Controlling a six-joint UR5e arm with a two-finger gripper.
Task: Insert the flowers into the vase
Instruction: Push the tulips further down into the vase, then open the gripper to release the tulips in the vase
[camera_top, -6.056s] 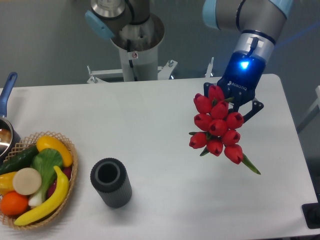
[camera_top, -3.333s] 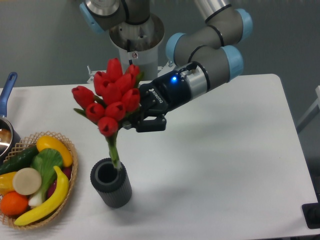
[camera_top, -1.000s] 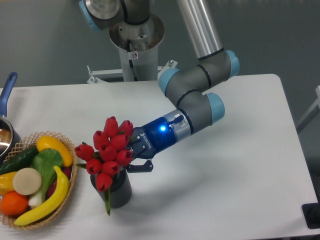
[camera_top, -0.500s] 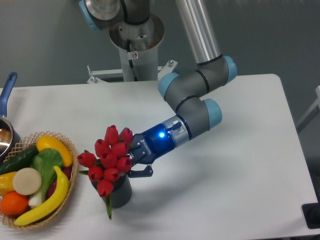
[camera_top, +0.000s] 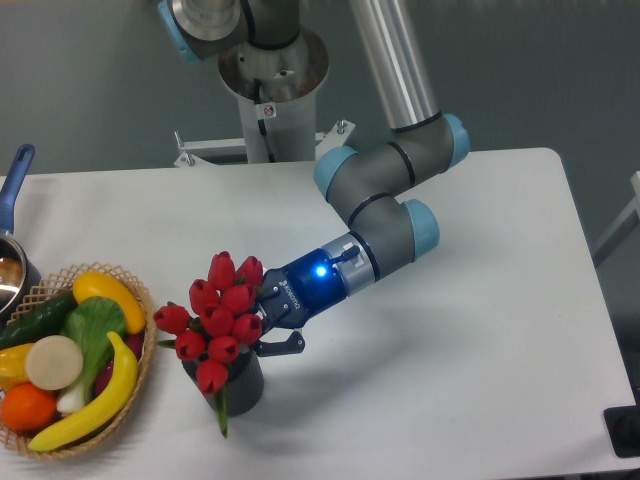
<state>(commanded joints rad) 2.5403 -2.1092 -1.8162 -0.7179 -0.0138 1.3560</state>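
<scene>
The flowers (camera_top: 215, 318), a bunch of red tulip buds, sit low over the vase (camera_top: 245, 384) at the front left of the table and cover its mouth. Only the vase's dark ribbed right side shows. A green stem or leaf (camera_top: 222, 418) hangs down in front of the vase's outer wall. I cannot tell whether any stems are inside the mouth. My gripper (camera_top: 270, 322) reaches in from the right, tilted down to the left, and is shut on the bunch just behind the buds. Its lower finger (camera_top: 287, 345) shows beside the vase's rim.
A wicker basket (camera_top: 135, 385) with a banana, an orange, a cucumber and a leafy vegetable stands just left of the vase. A pot with a blue handle (camera_top: 14, 175) is at the far left edge. The arm's base (camera_top: 270, 80) stands behind the table.
The bunch was carried from the right side of the table to above the vase, then lowered onto it. In the last half second it sank only slightly; the gripper kept its hold.
</scene>
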